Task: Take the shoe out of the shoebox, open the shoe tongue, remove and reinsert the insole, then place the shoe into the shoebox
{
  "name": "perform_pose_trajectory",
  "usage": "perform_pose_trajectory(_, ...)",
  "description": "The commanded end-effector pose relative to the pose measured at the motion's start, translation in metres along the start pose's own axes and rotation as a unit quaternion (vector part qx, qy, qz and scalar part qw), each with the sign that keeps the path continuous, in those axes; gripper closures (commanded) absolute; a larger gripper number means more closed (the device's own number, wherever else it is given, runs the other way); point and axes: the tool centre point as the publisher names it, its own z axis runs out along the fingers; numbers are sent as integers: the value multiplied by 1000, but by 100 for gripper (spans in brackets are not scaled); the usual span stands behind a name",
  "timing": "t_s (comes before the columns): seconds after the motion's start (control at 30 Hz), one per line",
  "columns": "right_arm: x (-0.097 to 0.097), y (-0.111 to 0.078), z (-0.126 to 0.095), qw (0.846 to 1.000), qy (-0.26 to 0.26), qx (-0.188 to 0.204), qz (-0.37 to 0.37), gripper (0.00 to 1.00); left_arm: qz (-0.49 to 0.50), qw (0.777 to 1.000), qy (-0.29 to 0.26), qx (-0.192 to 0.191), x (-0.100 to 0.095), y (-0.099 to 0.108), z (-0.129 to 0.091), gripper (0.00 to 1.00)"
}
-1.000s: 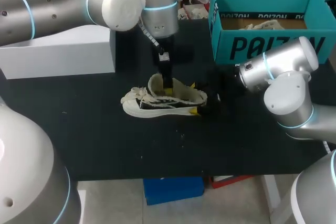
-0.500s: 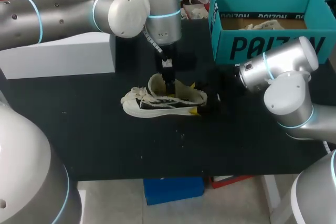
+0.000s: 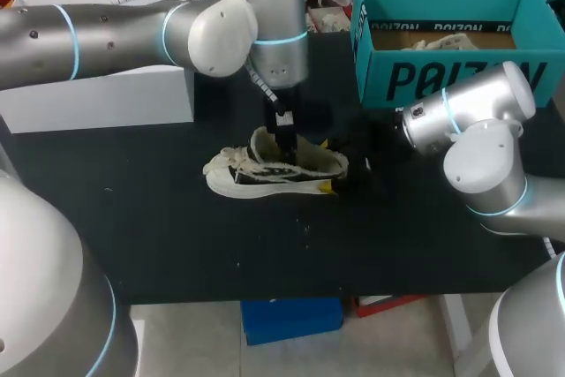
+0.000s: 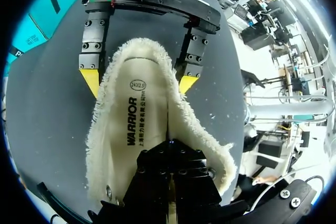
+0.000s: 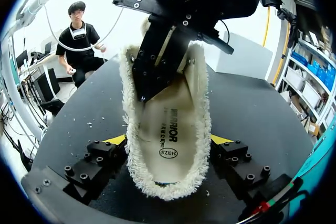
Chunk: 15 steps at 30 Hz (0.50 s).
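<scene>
Cream-and-black shoe (image 3: 275,169) with frayed collar, upright on its sole mid-table, printed insole (image 4: 137,129) inside, open teal shoebox (image 3: 441,77) well apart at far edge

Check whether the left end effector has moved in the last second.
Yes. The left end effector has come slightly right and closer into the shoe, which stayed put.

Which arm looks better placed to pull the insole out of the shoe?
Left, probably. The left pincer is down inside the shoe, right at the insole, while the right pincer grips the heel from both sides.
</scene>
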Motion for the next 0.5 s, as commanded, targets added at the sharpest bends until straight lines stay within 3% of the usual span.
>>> perform_pose_trajectory(0.03,-1,0,1,1000,0,1,1,100,-2,1000,-3,-5,0,-4,11,100)
perform_pose_trajectory(0.5,-1,0,1,1000,0,1,1,100,-20,1000,-12,4,-3,-4,22,100)
